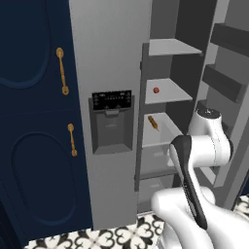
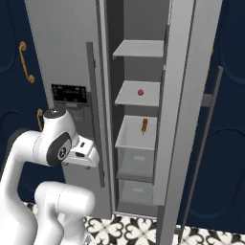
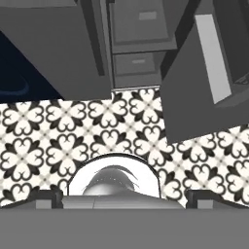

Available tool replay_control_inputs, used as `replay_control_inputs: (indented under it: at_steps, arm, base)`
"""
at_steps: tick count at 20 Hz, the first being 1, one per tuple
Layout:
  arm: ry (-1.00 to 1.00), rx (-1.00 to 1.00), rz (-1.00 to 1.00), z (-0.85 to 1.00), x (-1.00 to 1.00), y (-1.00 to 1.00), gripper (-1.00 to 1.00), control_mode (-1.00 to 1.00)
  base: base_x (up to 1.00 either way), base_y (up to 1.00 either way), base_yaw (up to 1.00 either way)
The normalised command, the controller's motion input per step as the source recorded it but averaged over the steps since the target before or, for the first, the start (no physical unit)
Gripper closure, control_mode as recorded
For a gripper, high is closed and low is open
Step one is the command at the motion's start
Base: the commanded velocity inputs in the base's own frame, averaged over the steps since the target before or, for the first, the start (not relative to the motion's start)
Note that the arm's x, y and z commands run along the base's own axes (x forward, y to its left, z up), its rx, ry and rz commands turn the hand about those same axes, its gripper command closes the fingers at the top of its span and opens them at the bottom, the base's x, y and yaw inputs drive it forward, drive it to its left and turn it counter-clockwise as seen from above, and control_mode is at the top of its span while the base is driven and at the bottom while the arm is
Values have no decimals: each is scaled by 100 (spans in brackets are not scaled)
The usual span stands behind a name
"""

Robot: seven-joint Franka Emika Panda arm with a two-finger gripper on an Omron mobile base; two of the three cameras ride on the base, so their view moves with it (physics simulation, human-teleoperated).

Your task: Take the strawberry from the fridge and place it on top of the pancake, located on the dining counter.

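The tiny round red strawberry (image 1: 156, 90) (image 2: 140, 92) sits on a grey shelf (image 1: 168, 92) (image 2: 139, 94) inside the tall light-grey fridge (image 1: 109, 58) (image 2: 67, 43), right door open. One shelf down lies an elongated orange-and-brown food item (image 1: 153, 122) (image 2: 144, 125). The gripper (image 3: 124, 197), low over the patterned floor tiles (image 3: 97, 136), holds nothing, its dark tips spread wide.

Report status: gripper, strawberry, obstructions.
Gripper open, empty, aimed at floor. Strawberry on fridge shelf, right door open. Orange-brown food one shelf below; nothing blocking.
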Motion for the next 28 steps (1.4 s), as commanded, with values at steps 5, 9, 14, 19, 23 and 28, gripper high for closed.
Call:
replay_control_inputs:
  at_steps: [5,9,14,19,23,28]
  arm:
    - [0,0,0,0,0,0,-100,100]
    - [0,0,0,0,0,0,-100,100]
    - [0,0,0,0,0,0,-100,100]
    - [0,0,0,0,0,0,-100,100]
    - [0,0,0,0,0,0,-100,100]
    - [0,0,0,0,0,0,-100,100]
  base:
    - [51,0,23]
    - [34,0,7]
    - [26,-7,2]
    - [24,-21,-9]
    - [15,-38,-24]
    - [10,-40,-24]
